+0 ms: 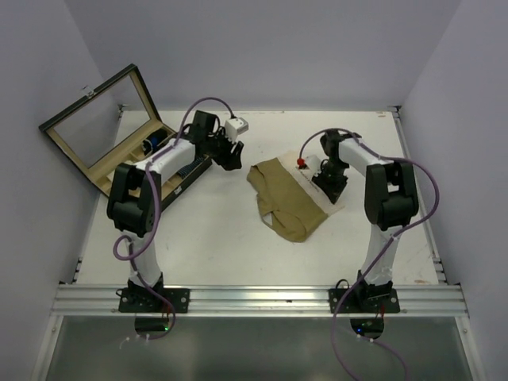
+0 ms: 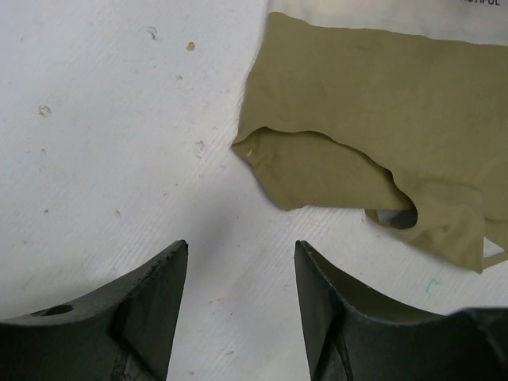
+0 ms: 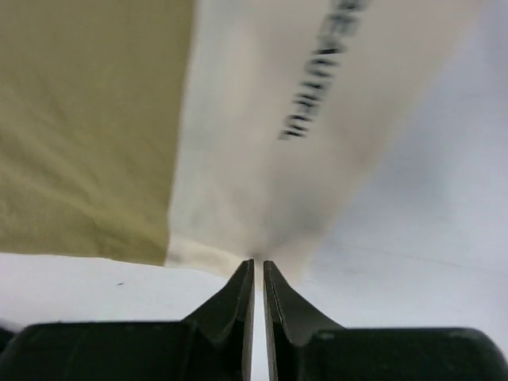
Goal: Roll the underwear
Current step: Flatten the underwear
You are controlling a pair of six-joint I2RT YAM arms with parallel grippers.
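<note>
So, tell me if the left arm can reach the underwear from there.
Probably yes: its open jaws sit above bare table just short of the underwear, with nothing lying between.

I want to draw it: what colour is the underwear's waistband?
Cream-white with dark lettering; the waistband shows best in the right wrist view.

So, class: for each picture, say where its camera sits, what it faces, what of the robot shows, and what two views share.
Top external: above, behind the bases, facing down on the table; both arms show.
Left wrist: faces down past the open left gripper at the underwear.
Right wrist: faces down past the right gripper pinching the waistband.
Shared: underwear in all.
</note>
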